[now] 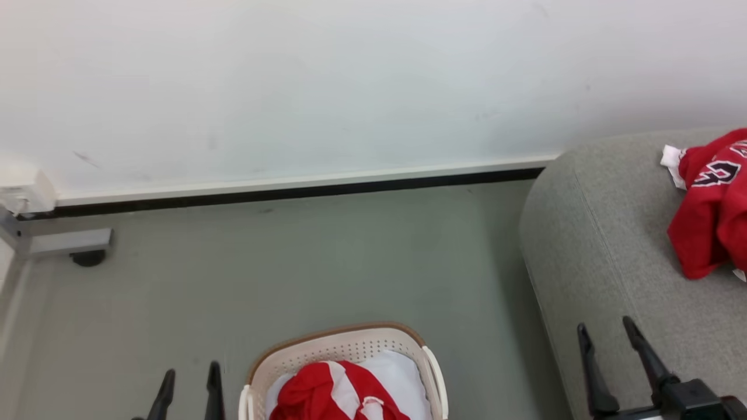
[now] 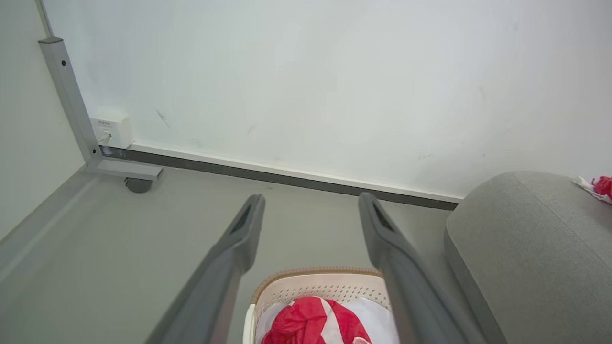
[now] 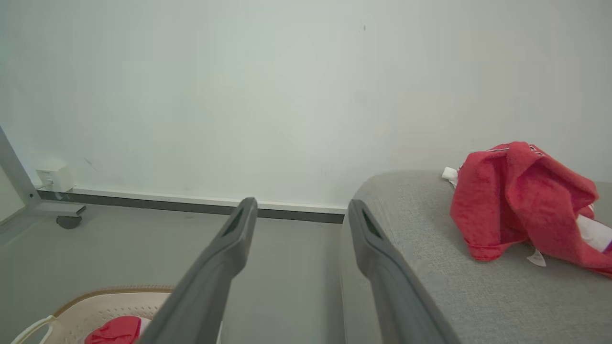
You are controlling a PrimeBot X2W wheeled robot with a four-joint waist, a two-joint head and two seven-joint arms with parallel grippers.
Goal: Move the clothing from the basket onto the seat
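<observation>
A cream basket with a brown rim stands on the floor at the bottom middle and holds a red garment with white stripes over something white. The red jersey with black lettering lies crumpled on the grey seat at the right. My left gripper is open, just left of the basket, nothing between its fingers. My right gripper is open over the seat's front left part, well short of the jersey. The basket and striped garment lie between and below the left fingers.
A white wall with a dark baseboard runs across the back. A grey metal frame foot with a caster and a white wall box stand at the far left. Grey floor lies between basket and wall.
</observation>
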